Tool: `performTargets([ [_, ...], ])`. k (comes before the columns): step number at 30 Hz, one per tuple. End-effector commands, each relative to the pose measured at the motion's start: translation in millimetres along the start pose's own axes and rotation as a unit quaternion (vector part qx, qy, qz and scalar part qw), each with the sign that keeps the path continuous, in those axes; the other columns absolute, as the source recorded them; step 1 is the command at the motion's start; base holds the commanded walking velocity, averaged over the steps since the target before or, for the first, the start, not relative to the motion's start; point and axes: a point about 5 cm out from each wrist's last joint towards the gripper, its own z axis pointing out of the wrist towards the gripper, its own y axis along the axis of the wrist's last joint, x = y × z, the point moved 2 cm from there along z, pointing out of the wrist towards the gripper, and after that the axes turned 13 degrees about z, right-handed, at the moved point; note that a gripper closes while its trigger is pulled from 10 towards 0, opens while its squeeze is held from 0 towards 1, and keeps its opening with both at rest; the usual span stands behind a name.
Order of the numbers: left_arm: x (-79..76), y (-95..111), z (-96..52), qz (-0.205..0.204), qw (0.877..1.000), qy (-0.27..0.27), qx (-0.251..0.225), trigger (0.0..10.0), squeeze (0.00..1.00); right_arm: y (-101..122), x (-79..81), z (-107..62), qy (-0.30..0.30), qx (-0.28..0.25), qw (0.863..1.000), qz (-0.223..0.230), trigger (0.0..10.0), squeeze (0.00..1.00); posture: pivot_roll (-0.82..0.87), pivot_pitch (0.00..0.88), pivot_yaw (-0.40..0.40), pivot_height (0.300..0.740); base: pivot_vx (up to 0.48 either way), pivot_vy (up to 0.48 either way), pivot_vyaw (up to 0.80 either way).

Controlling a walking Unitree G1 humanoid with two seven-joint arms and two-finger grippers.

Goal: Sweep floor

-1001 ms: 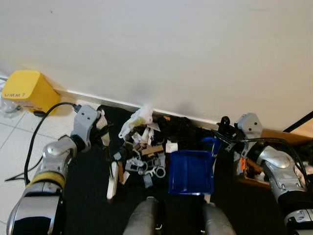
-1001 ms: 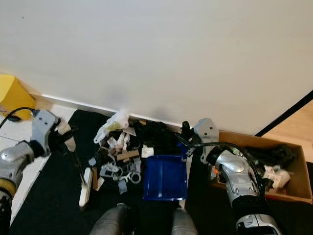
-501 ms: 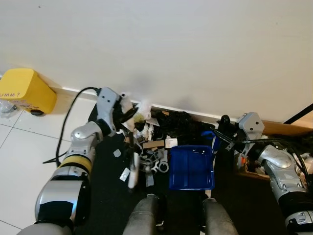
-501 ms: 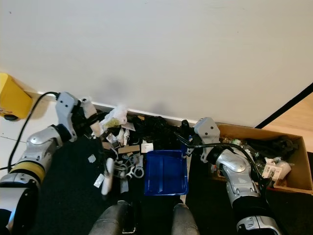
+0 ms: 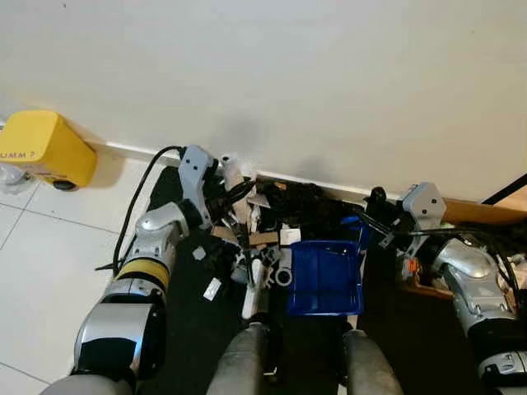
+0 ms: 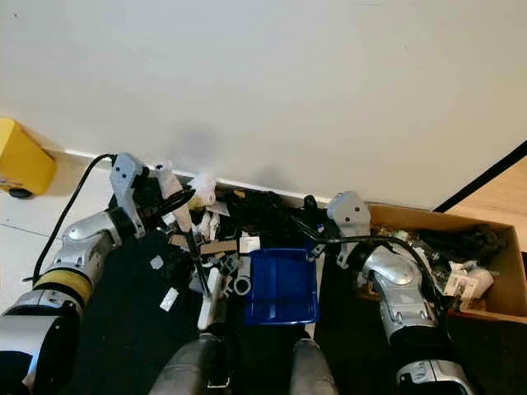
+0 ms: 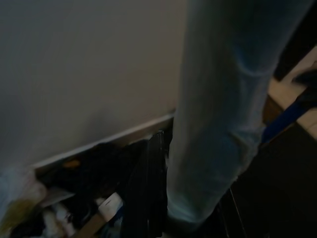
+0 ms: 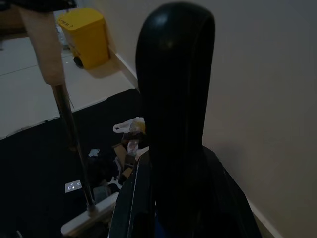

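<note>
My left gripper point(image 6: 169, 202) is clamped on the broom point(image 6: 198, 255), its head at the debris pile point(image 6: 218, 239); my right gripper point(image 6: 317, 234) grips the blue dustpan point(image 6: 282, 285) beside it.

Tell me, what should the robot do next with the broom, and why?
Probably push the broom rightward a little: its head sits just left of the blue dustpan, with the rubbish pile beside the pan. The left gripper holds the broom, the right gripper the dustpan's handle.

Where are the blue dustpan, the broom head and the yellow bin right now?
blue dustpan point(image 5: 323, 278), left eye view, middle of its tray.
broom head point(image 6: 211, 300), right eye view, middle of the white bar.
yellow bin point(image 5: 45, 150), left eye view, its front face.
</note>
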Motion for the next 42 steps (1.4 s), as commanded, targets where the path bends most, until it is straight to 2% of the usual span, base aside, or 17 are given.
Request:
performTargets([
  [1,-17.1,-4.4,7.8,-0.051,0.998,-0.020,-0.031,10.0,0.00,-31.3,20.6,-0.5,0.031,0.049,0.997,0.055,10.0,0.00,0.07,0.392,0.100,0.740,0.000,0.000,0.00],
  [9,-30.2,9.4,22.3,-0.064,0.994,-0.053,-0.069,10.0,0.00,-30.4,19.7,-0.7,0.031,0.048,0.997,0.057,10.0,0.00,0.08,0.388,0.104,0.740,0.000,0.000,0.00],
  [14,-33.7,14.2,24.9,-0.071,0.992,-0.063,-0.080,10.0,0.00,-30.2,20.3,0.0,0.030,0.046,0.997,0.058,10.0,0.00,0.09,0.388,0.108,0.740,0.000,0.000,0.00],
  [17,-29.9,35.8,23.0,-0.064,0.988,-0.082,-0.112,10.0,0.00,-30.8,21.0,-0.9,0.029,0.045,0.997,0.060,10.0,0.00,0.10,0.386,0.118,0.740,0.000,0.000,0.00],
  [19,-20.5,52.1,13.7,-0.045,0.988,-0.087,-0.123,10.0,0.00,-31.6,20.5,-2.5,0.026,0.045,0.997,0.061,10.0,0.00,0.10,0.385,0.121,0.740,0.000,0.000,0.00],
  [21,-17.7,56.2,10.2,-0.038,0.988,-0.087,-0.124,10.0,0.00,-31.9,20.4,-3.0,0.025,0.045,0.997,0.061,10.0,0.00,0.11,0.385,0.122,0.740,0.000,0.000,0.00],
  [25,-2.1,66.6,-13.4,0.020,0.991,-0.087,-0.096,10.0,0.00,-32.5,19.9,-4.1,0.021,0.044,0.997,0.063,10.0,0.00,0.12,0.385,0.130,0.740,0.000,0.000,0.00],
  [29,20.5,71.2,-55.1,0.073,0.995,-0.060,-0.038,10.0,0.00,-33.9,21.6,-4.0,0.020,0.043,0.997,0.065,10.0,0.00,0.15,0.383,0.142,0.740,0.000,0.000,0.00],
  [30,22.3,71.2,-61.8,0.075,0.995,-0.054,-0.026,10.0,0.00,-34.0,21.8,-4.0,0.020,0.043,0.997,0.065,10.0,0.00,0.15,0.383,0.142,0.740,0.000,0.000,0.00],
  [31,22.3,71.2,-61.8,0.075,0.995,-0.054,-0.026,10.0,0.00,-34.0,21.8,-4.0,0.020,0.043,0.997,0.065,10.0,0.00,0.15,0.383,0.142,0.740,0.000,0.000,0.00],
  [33,30.4,64.2,-80.6,0.091,0.996,-0.017,0.009,10.0,0.00,-34.1,22.0,-4.0,0.021,0.042,0.997,0.066,10.0,0.00,0.15,0.382,0.140,0.740,0.000,0.000,0.00],
  [35,38.8,56.0,-90.2,0.099,0.994,0.023,0.029,10.0,0.00,-34.0,22.1,-4.0,0.021,0.042,0.997,0.066,10.0,0.00,0.15,0.383,0.135,0.740,0.000,0.000,0.00],
  [38,46.5,47.3,-96.8,0.107,0.991,0.060,0.045,10.0,0.00,-34.0,22.4,-3.8,0.023,0.043,0.997,0.066,10.0,0.00,0.15,0.383,0.135,0.740,0.000,0.000,0.00],
  [42,62.0,31.0,-111.0,0.135,0.979,0.132,0.081,10.0,0.00,-33.6,23.4,-3.5,0.027,0.044,0.997,0.065,10.0,0.00,0.13,0.387,0.127,0.740,0.000,0.000,0.00],
])
